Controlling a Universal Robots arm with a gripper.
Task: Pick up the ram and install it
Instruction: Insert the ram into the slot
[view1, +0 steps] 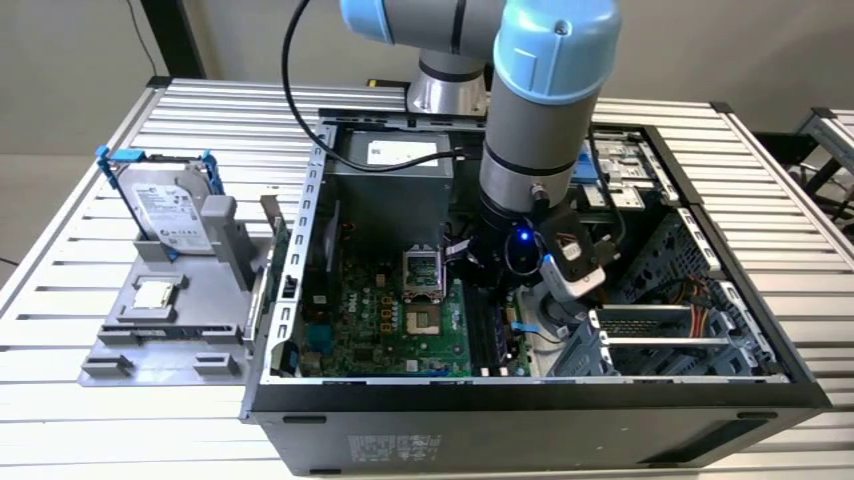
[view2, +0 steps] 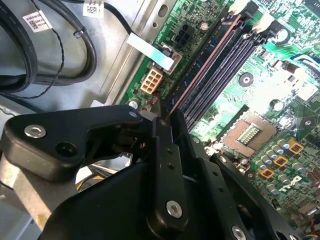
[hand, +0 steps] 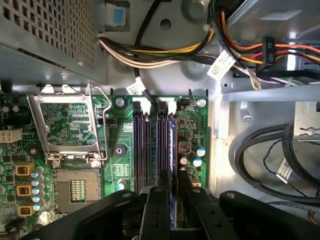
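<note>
The ram (view2: 202, 67) is a thin stick seen edge-on, held in my gripper (view2: 161, 120), which is shut on its near end. It runs along the long dark memory slots (view2: 227, 75) on the green motherboard. In the first wrist view the ram (hand: 173, 150) stands in line with the slot nearest the board's edge, between my black fingers (hand: 155, 210), beside the other slots (hand: 145, 150). Whether it is seated in the slot I cannot tell. In the exterior view my gripper (view1: 518, 322) is low inside the open computer case, over the motherboard (view1: 374, 320).
A CPU socket (hand: 75, 187) lies beside the slots. Coloured power cables (hand: 165, 52) and thick black cables (hand: 265, 155) run close by. A silver hard drive in a blue bracket (view1: 174, 215) stands on a grey holder at the exterior view's left. Case walls (view1: 287, 270) enclose the arm.
</note>
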